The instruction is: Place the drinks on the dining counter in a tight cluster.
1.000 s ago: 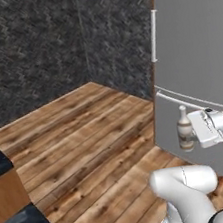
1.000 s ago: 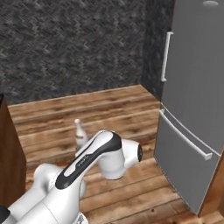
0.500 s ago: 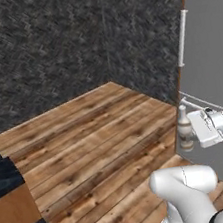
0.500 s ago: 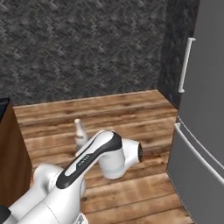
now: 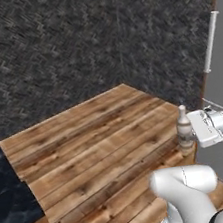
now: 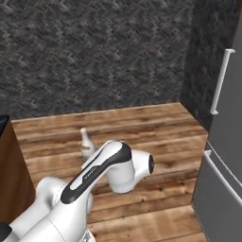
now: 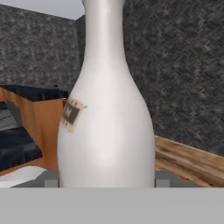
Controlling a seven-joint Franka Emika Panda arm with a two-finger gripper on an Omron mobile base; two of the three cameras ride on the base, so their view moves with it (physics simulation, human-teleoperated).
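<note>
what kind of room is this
Most likely a kitchen: a grey fridge with a long white handle stands on the right, a black marble counter sits at the left, and the gripper holds a small bottle over a wood floor.

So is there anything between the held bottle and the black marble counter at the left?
Nothing visible: the tool holds the bottle upright over bare wood floor, which runs unobstructed to the counter corner at lower left.

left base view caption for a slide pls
Gripper carries the slim tan bottle upright above the wood floor.
</note>
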